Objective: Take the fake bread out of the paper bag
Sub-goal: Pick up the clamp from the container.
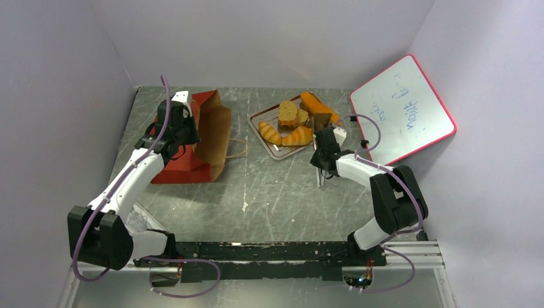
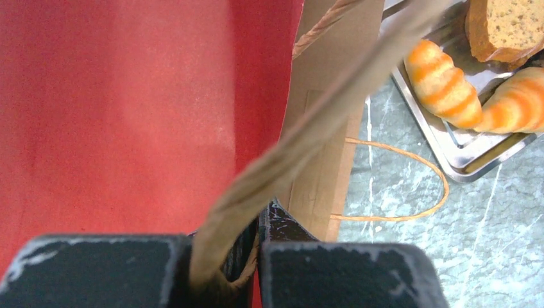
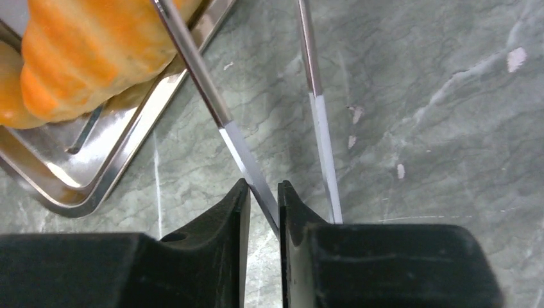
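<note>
Our left gripper (image 2: 256, 226) is pinched tight on a handle of the paper bag (image 1: 208, 138), lying at 10 o'clock, we'd guess to prop its mouth open. Our right gripper (image 3: 263, 199) clamps one leg of the tongs (image 3: 247, 168), probably for reach. The fake bread (image 1: 295, 125) sits on the tray (image 1: 252, 118) around 12 o'clock. Can't tell if any's left inside.

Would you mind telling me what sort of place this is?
Most likely a robotics lab test cell: plain panel walls box in a marbled tabletop, a left arm and right arm are bolted at its near edge, and toy bread sits on a metal tray beside a whiteboard.
</note>
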Robot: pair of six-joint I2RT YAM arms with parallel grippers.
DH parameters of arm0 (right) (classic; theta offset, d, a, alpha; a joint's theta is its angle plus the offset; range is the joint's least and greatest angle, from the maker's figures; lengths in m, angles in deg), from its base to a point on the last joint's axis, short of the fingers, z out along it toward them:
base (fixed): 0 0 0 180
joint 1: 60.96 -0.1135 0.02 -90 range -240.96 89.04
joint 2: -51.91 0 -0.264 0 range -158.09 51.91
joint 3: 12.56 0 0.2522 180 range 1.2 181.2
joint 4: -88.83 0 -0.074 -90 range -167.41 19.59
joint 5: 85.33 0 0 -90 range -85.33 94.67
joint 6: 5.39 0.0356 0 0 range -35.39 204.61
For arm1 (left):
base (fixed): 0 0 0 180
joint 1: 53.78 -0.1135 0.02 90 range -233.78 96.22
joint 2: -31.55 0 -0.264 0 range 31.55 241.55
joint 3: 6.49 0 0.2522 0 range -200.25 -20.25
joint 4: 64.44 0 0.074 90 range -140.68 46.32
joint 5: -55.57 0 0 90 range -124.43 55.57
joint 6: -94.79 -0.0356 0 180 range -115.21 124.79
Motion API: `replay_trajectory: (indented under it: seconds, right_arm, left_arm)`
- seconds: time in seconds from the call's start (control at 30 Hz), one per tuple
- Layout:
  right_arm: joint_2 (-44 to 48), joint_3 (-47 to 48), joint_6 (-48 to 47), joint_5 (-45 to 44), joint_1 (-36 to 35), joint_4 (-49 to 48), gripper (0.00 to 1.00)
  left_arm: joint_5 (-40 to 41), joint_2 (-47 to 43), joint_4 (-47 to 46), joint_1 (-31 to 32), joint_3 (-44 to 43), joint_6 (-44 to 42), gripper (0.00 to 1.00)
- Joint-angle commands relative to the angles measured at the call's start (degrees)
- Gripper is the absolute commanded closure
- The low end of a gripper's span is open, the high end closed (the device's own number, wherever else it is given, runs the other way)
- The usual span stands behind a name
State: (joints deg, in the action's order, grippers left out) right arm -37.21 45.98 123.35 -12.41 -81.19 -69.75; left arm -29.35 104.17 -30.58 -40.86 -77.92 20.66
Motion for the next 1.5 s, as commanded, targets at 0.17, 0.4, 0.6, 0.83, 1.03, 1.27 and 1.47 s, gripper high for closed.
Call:
replay_trajectory:
  seconds: [0.17, 0.4, 0.6, 0.83, 1.03, 1.27, 1.47]
  right_arm:
    - [1.51, -2.02, -2.09, -0.33, 0.55, -1.82, 0.92]
    - [3.02, -1.81, -3.18, -0.04, 0.54, -1.26, 0.93]
    - [3.81, -0.79, -4.43, 1.58, 0.54, -0.29, 0.93]
    - [5.54, -1.08, -4.23, 3.36, 0.52, 0.96, 0.94]
    - [7.19, -1.79, -3.69, 4.33, 0.5, 1.55, 0.95]
    - [12.8, -2.61, -3.38, 4.79, -0.05, 2.29, 1.0]
    - [17.15, -1.4, -3.23, 2.64, -3.96, 4.45, 1.0]
  left_arm:
    - [-1.14, 0.33, -2.45, -0.45, 0.86, 0.26, 0.93]
    - [-1.04, 0.24, -2.17, -0.4, 0.45, 0.21, 0.93]
    - [-1.13, 0.5, -2.24, -0.38, 0.45, 0.38, 0.93]
    - [-1.19, 0.74, -2.25, -0.4, 0.12, 0.42, 0.93]
    - [-1.37, 1.03, -2.52, -0.38, 0.19, 0.56, 0.93]
    - [-2.31, 1.52, -2.69, -0.36, 0.9, 0.12, 0.93]
    - [-4.04, 1.08, -3.63, -0.36, 2.06, -0.07, 0.93]
